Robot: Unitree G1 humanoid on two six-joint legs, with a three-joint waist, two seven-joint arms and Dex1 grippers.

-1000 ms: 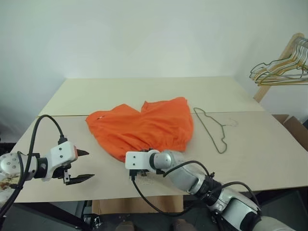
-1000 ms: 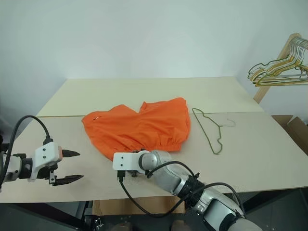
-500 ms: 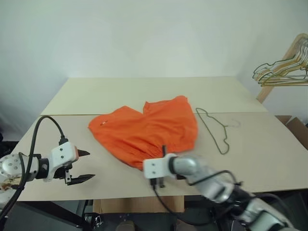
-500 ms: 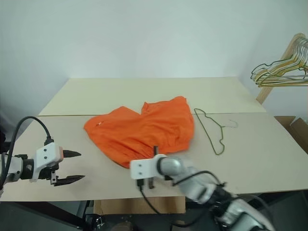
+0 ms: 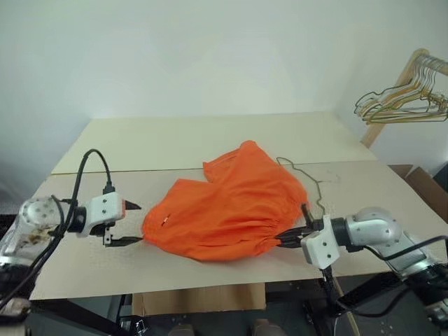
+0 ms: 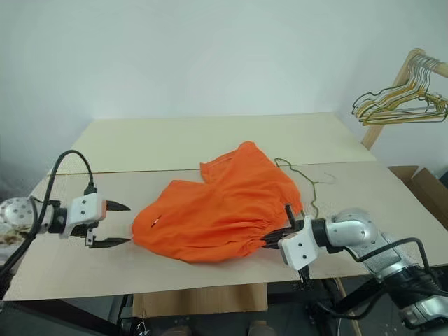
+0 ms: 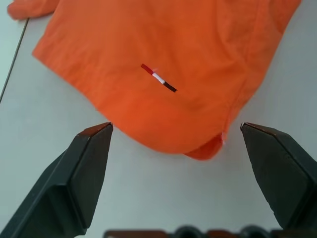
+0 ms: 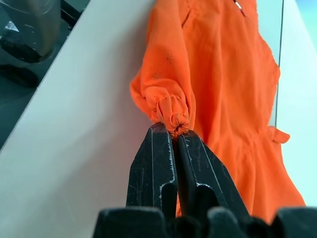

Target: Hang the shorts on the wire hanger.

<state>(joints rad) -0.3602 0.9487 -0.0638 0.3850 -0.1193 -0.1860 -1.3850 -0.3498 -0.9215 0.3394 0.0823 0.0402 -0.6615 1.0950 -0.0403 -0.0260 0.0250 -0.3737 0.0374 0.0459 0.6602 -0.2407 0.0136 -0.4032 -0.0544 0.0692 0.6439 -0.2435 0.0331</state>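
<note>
The bright orange shorts (image 5: 231,203) lie bunched on the table's middle, their right side covering part of the wire hanger (image 5: 316,187). My right gripper (image 5: 285,240) is at the shorts' near right edge, shut on a pinch of the gathered waistband (image 8: 172,113), fingers (image 8: 153,158) pressed together. My left gripper (image 5: 130,224) stands open just left of the shorts' left corner without touching it. From the left wrist, that corner and a small striped tag (image 7: 158,78) lie between the spread fingers (image 7: 89,163).
The cream table (image 5: 168,136) has a seam running across its middle. A wooden rack with a bunch of gold and cream hangers (image 5: 395,105) stands at the far right. A cardboard box (image 5: 420,183) sits beyond the table's right edge.
My right gripper shut on the waistband and swung right, dragging the shorts onto the wire hanger. My left gripper moved a little closer to the shorts. The camera view shifted too.
</note>
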